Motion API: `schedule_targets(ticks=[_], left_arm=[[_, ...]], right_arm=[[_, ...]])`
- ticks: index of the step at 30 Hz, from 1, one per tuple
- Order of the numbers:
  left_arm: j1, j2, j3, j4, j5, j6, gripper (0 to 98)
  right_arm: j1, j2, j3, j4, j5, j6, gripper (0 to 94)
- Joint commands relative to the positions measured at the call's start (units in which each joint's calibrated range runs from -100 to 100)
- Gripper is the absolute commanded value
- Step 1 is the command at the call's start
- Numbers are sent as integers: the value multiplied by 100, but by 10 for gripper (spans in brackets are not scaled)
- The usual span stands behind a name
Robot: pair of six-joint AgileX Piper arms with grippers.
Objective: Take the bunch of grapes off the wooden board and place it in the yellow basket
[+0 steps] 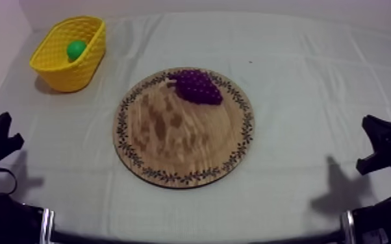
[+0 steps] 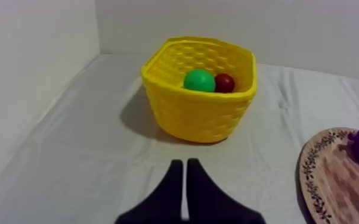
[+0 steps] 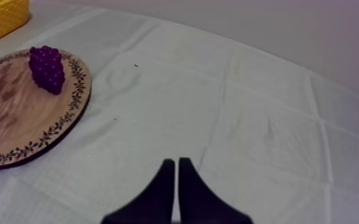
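A purple bunch of grapes (image 1: 197,86) lies on the far part of the round wooden board (image 1: 172,146), which sits mid-table. The yellow basket (image 1: 68,65) stands at the far left and holds a green ball (image 2: 200,80) and a small red fruit (image 2: 224,83). My left gripper (image 1: 0,139) hangs well above the table at the left side, away from the board; in the left wrist view its fingers (image 2: 185,179) lie together as a narrow wedge facing the basket (image 2: 200,107). My right gripper (image 1: 380,146) hangs above the table at the right; its fingers (image 3: 173,179) are also together, with the grapes (image 3: 46,68) far off.
Grey-white cloth covers the table (image 1: 315,97), with open cloth right of the board and between board and basket. A pale wall rises behind the basket and along the left side.
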Motion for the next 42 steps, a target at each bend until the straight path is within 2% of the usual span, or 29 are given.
schedule_targets(ticks=[1,12,20,22,28,31,36,42], left_arm=[[58,-3,16,-41,-278,-271,0],[58,-3,16,-45,-259,-233,0],[237,0,12,-88,-246,-372,0],[315,41,-10,-175,-285,-325,0],[468,685,-299,-719,-629,146,0],[592,1100,-723,-932,-548,348,0],[826,1916,-1856,-1034,-17,369,0],[1147,3041,-3499,-1046,1027,125,0]], right_arm=[[-2,-1,-3,1,4,-2,4],[-2,-1,-3,1,4,-3,4],[-2,-1,-3,1,4,-2,4],[-2,-1,-3,1,4,-2,4],[-2,-1,-3,1,4,-2,4],[-2,-1,-3,1,4,-2,4],[-2,-1,-3,1,4,-2,4],[-2,-1,-3,1,4,-2,4]])
